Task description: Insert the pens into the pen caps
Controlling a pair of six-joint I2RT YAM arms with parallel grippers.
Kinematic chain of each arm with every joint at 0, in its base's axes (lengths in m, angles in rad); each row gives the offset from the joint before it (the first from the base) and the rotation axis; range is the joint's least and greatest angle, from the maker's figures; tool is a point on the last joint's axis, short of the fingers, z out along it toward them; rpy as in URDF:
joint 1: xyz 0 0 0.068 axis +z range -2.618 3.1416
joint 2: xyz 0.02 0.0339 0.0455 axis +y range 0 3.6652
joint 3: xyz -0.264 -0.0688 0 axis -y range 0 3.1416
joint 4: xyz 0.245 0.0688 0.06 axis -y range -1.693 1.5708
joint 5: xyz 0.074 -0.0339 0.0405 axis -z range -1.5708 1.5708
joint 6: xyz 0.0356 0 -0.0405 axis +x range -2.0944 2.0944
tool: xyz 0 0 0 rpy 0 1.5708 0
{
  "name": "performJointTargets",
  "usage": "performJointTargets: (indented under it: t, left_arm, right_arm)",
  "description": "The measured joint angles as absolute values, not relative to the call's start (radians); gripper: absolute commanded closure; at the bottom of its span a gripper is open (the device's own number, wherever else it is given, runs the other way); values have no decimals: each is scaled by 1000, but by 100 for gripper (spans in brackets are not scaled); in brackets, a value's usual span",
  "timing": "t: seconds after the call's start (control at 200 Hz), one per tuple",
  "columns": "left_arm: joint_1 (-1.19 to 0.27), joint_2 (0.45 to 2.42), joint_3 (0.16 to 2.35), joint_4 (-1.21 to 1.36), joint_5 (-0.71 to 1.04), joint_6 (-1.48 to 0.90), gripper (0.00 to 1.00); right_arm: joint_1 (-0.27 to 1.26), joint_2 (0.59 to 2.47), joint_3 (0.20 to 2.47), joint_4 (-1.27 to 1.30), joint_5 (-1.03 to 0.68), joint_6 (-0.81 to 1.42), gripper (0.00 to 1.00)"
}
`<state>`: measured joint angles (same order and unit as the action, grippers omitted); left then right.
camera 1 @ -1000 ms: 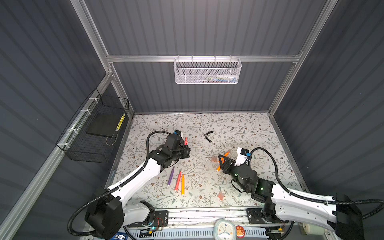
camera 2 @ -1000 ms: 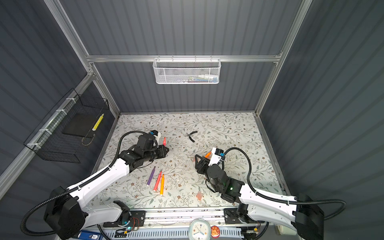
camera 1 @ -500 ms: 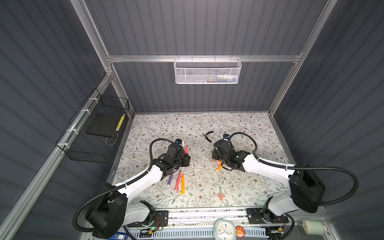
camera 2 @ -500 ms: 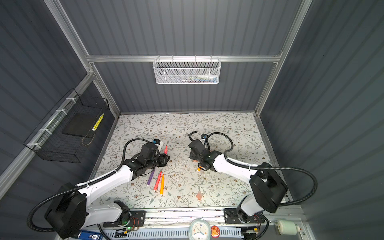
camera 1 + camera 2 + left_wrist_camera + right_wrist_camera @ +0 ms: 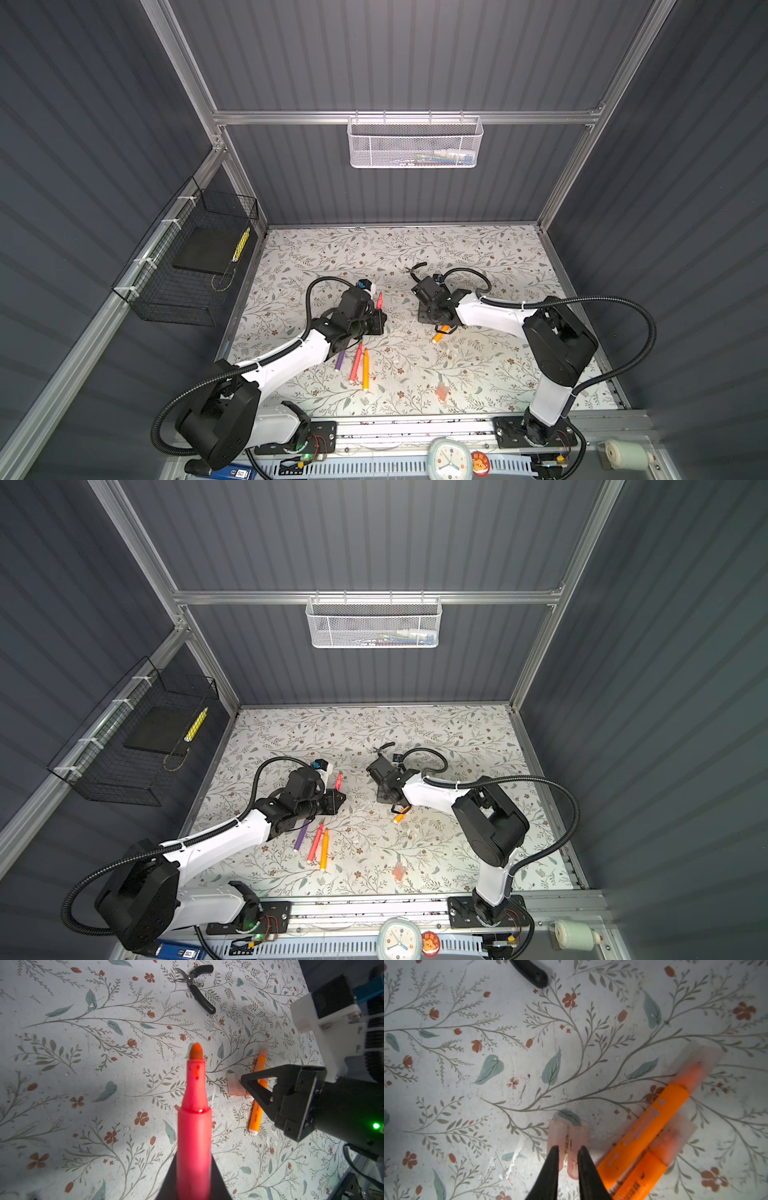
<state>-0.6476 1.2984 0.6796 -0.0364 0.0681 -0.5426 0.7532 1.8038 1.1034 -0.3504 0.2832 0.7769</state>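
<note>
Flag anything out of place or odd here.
Pliers lie ahead of the right gripper and are no part of a pen job. Two caps lie side by side, and that gripper's tips sit over both rather than astride one. Nothing looks spilled or broken.

We see black-handled pliers (image 5: 417,269) lying on the floral mat (image 5: 490,249), toward 12 o'clock from its middle. A white mesh basket (image 5: 415,145) hangs on the back wall at 12 o'clock, and a black wire basket (image 5: 187,270) at 9 o'clock. At 6 o'clock stands a small clock (image 5: 449,459), with a red badge (image 5: 480,462) just beside it.
</note>
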Motion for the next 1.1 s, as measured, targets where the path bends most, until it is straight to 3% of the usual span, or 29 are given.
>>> performJointTargets:
  t: [1.1]
  left_arm:
    - [-659,1298,680,-36,72,-543,100]
  right_arm:
    - [744,1873,1107,-344,303,781,78]
